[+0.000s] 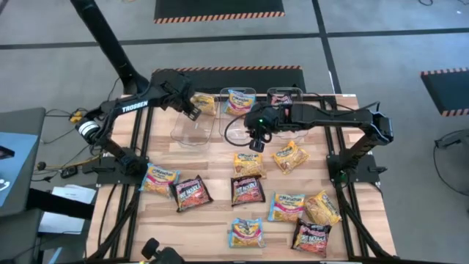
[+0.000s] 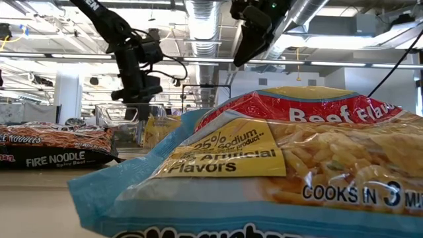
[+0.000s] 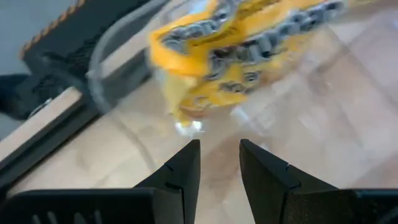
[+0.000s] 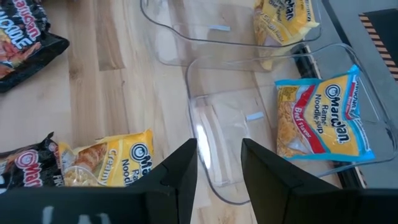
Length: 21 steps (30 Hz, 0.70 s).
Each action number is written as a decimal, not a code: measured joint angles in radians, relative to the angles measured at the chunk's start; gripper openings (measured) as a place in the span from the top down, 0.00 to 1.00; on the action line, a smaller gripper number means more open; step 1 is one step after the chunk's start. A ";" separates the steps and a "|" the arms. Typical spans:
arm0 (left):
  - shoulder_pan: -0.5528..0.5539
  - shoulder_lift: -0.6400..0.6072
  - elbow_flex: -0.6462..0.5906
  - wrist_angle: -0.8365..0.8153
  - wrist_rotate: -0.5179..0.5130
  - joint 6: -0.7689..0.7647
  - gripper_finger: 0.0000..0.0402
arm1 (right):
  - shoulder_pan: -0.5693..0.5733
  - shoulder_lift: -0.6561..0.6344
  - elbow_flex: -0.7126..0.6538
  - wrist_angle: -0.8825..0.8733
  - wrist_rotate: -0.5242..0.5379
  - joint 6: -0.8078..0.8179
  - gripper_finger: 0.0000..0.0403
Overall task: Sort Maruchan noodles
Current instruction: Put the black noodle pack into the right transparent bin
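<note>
The left pincer (image 1: pixel 192 111) hovered over the leftmost clear bin (image 1: pixel 192 128) at the far side of the desk (image 1: pixel 212 220), its fingers (image 3: pixel 180 174) slightly apart and holding nothing; just beyond them a yellow-orange packet (image 1: pixel 205 103) lay tilted in that bin. The right pincer (image 1: pixel 256 143) hung above the desk near the middle bin (image 1: pixel 236 117), its fingers (image 4: pixel 180 171) also parted and empty. A light blue packet (image 1: pixel 240 101) rested in the middle bin, and a black-red packet (image 1: pixel 282 95) showed in the third bin (image 1: pixel 287 99), partly hidden by the right arm.

The remaining Maruchan noodles lay loose on the wood: two yellow-orange packets (image 1: pixel 249 164) just below the right pincer, a blue-edged one (image 1: pixel 159 179) at the left beside a black-red packet (image 1: pixel 191 193), another black-red one (image 1: pixel 246 190) in the middle, and several more toward the near right corner. In the low view a light blue beef packet (image 2: pixel 277 178) filled the foreground.
</note>
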<state>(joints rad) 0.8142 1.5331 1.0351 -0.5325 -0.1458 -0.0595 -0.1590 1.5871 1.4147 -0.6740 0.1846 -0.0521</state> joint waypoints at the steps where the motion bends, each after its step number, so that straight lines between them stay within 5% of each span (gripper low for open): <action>1: 0.005 0.001 0.000 0.000 -0.010 -0.004 0.75 | 0.003 0.000 0.000 0.000 0.000 0.000 0.63; 21: 0.092 0.006 0.001 -0.100 -0.053 -0.094 0.75 | 0.017 0.000 0.000 -0.003 0.000 0.000 0.63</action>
<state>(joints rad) 0.9062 1.5396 1.0359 -0.6325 -0.1989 -0.1536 -0.1421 1.5871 1.4147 -0.6765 0.1844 -0.0517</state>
